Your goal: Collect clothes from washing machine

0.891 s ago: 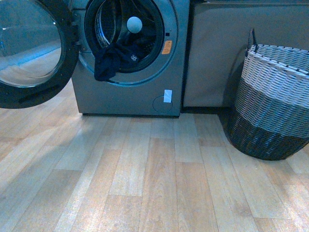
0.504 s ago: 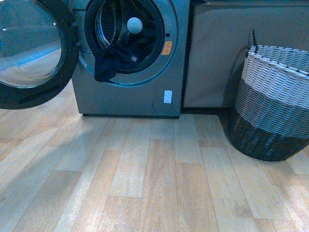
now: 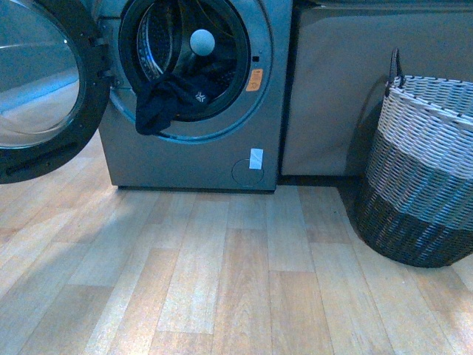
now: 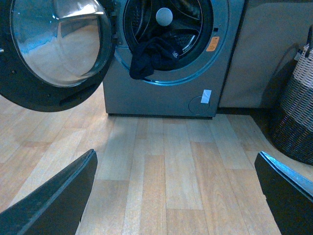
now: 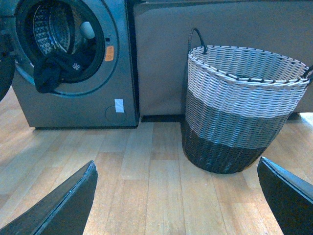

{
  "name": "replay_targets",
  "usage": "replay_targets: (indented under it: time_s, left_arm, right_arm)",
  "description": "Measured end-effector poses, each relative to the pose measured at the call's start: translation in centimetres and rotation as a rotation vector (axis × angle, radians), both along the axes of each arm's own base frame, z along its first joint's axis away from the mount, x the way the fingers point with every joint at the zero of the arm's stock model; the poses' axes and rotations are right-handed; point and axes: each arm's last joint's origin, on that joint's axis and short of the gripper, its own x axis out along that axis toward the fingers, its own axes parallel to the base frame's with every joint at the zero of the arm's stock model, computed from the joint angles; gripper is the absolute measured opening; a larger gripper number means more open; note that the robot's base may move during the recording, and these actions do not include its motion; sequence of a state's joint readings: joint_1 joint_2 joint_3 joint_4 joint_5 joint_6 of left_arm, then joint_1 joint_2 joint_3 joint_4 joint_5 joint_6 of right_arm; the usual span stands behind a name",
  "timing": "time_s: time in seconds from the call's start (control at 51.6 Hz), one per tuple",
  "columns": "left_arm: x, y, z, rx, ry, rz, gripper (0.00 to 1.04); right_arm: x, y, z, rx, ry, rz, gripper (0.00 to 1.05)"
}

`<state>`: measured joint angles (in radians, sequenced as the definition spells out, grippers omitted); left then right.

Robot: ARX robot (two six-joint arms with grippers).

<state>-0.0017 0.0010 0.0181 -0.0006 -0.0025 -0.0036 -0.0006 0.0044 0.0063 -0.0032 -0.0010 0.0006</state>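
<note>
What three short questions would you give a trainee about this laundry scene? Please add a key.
1. True or false: the door of the washing machine is shut.
2. Where are the clothes? A) on top of the machine; B) draped over the lower rim of the drum, partly hanging out; C) wholly out of sight.
3. Fill in: in the front view, the wicker basket stands to the ____ of the machine.

Key: 1 false; 2 B; 3 right.
</note>
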Motion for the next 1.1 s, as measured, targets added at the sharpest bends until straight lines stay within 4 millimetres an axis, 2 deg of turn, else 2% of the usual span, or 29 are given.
replay_targets:
  time_s: [1.104]
  left_arm:
    - [0.00, -0.01, 0.00, 0.000, 0.000, -0.002, 0.98]
  right_arm:
    - [0.00, 0.00, 0.00, 0.000, 0.000, 0.000, 0.97]
